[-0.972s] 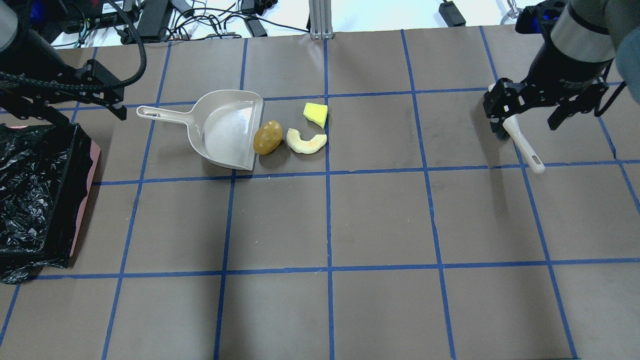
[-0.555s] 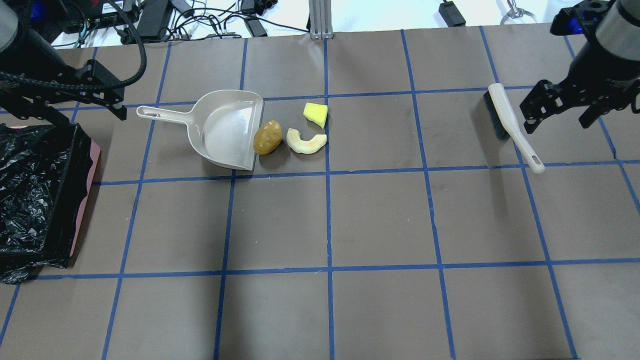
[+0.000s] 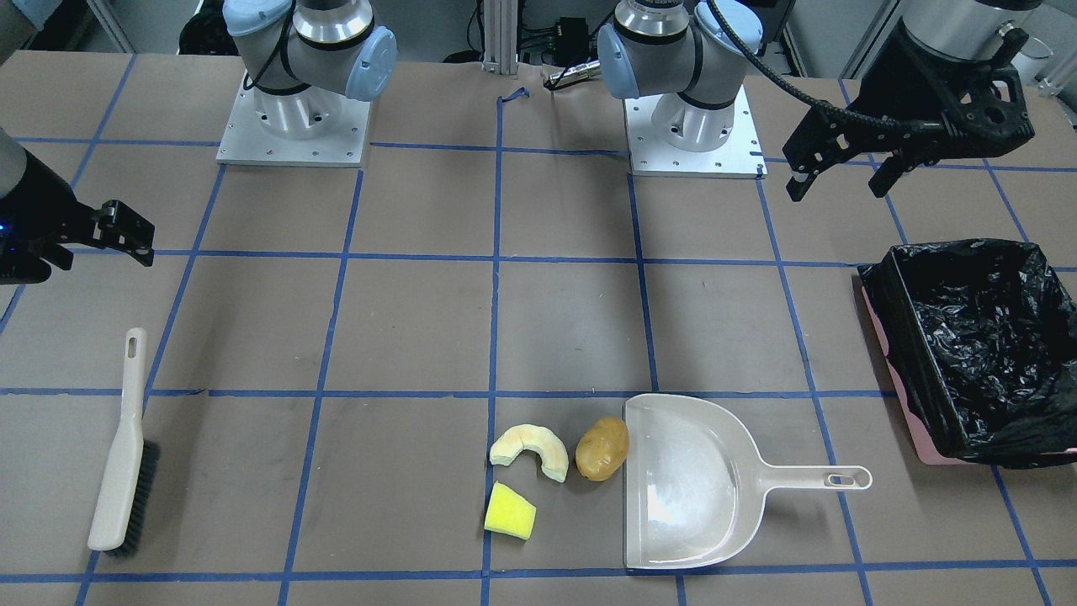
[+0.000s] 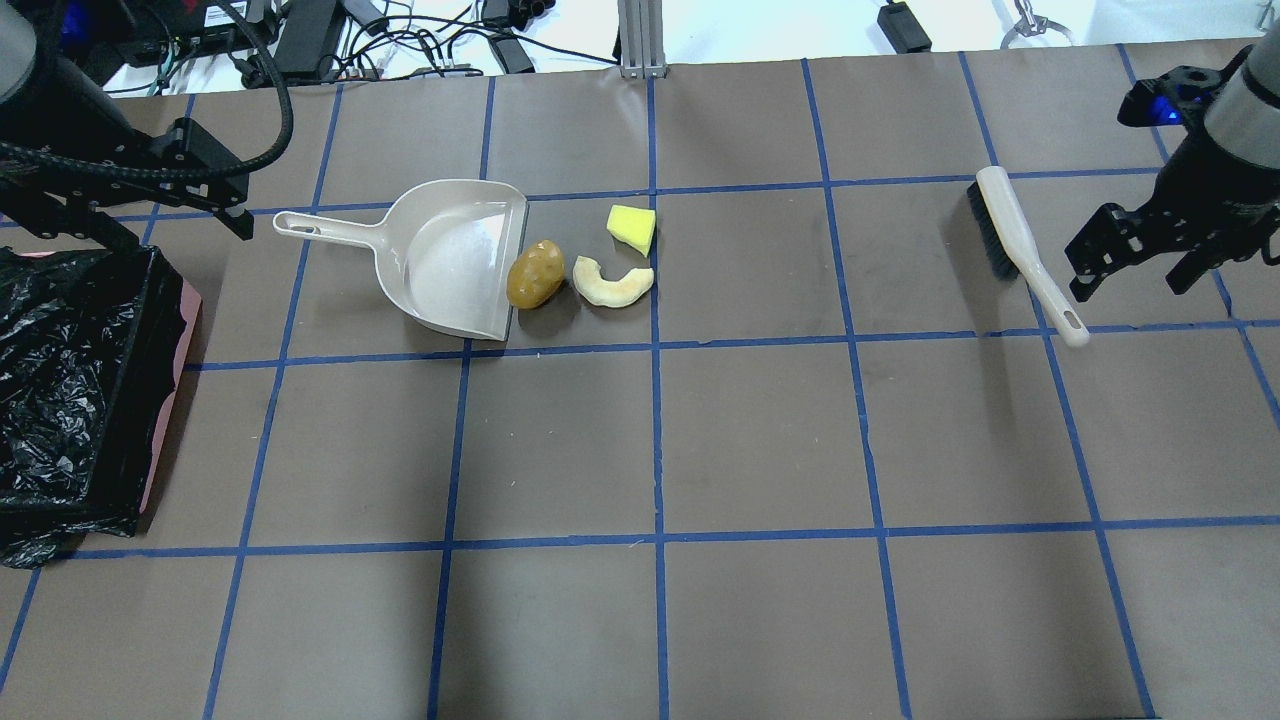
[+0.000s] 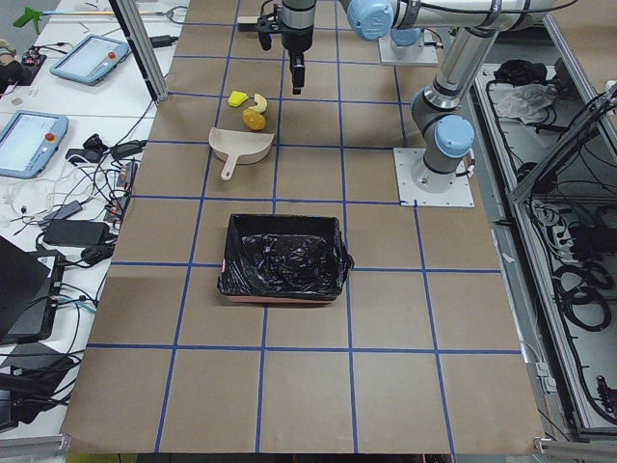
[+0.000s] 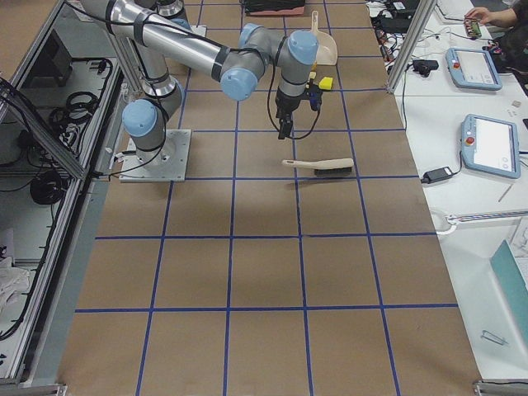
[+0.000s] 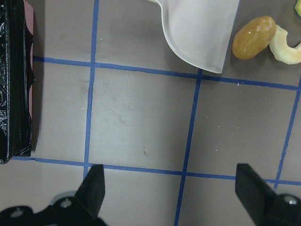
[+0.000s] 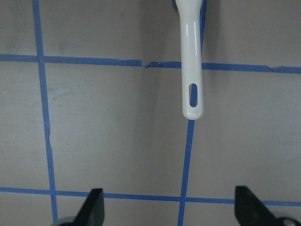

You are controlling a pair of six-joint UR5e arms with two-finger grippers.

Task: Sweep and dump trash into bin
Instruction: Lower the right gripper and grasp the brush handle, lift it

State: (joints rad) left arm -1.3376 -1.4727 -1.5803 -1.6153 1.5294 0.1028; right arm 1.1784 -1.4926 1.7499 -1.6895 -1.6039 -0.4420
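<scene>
Counts, table covered in brown paper with a blue tape grid point(image 4: 760, 440):
- Trash, 3 pieces: one brown potato point(image 4: 535, 273), one pale cream crescent slice point(image 4: 612, 284), one bright yellow sponge-like wedge point(image 4: 631, 228).
- One beige plastic dustpan with a handle point(image 4: 440, 260). It lies flat with its open lip facing the trash.
- One white-handled brush with black bristles point(image 4: 1020, 250), lying on the table.
- One pink rectangular bin lined with a crinkled black bag point(image 4: 165, 330), at the table's left end.

Positions: the potato is at the dustpan lip; whether they touch cannot be told. The crescent is just beside the potato, and the wedge is near the crescent but apart from it. All three lie on the table outside the pan, well apart from the bin.

Tools: the left gripper point(image 7: 171, 193) has its jaws spread and holds nothing, above the table between bin and dustpan. The right gripper point(image 4: 1130, 285) is likewise spread and empty, well above the table near the brush handle's end and clear of it.

Writing: screen text on the blue-framed tablets point(image 5: 92, 60) is too small to read.
</scene>
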